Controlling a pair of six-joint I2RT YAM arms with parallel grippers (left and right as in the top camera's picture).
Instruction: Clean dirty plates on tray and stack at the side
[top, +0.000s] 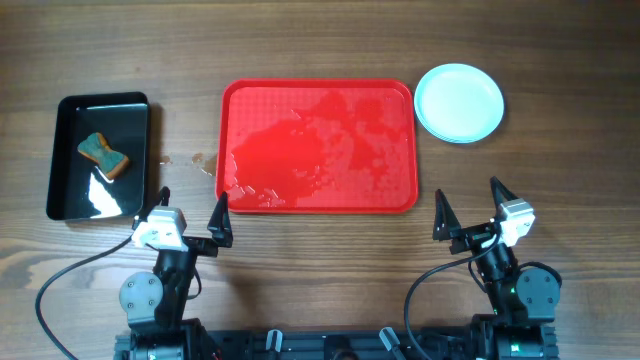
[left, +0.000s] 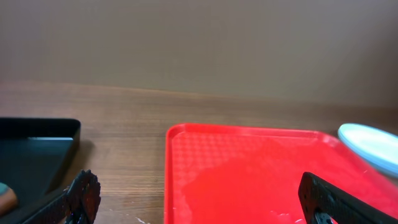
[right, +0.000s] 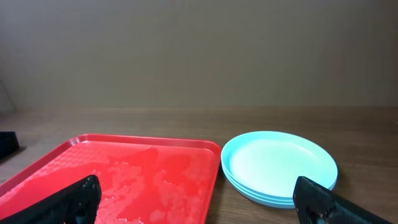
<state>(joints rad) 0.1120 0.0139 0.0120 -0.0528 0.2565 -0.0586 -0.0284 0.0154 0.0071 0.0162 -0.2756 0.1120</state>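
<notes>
The red tray lies in the middle of the table, wet and with no plates on it; it also shows in the left wrist view and the right wrist view. The pale blue plates sit in one stack on the table just right of the tray's far right corner, also seen in the right wrist view and the left wrist view. My left gripper is open and empty near the tray's front left corner. My right gripper is open and empty, in front of the stack.
A glossy black tray stands at the left with a green and orange sponge in it. Small wet spots lie on the wood between the two trays.
</notes>
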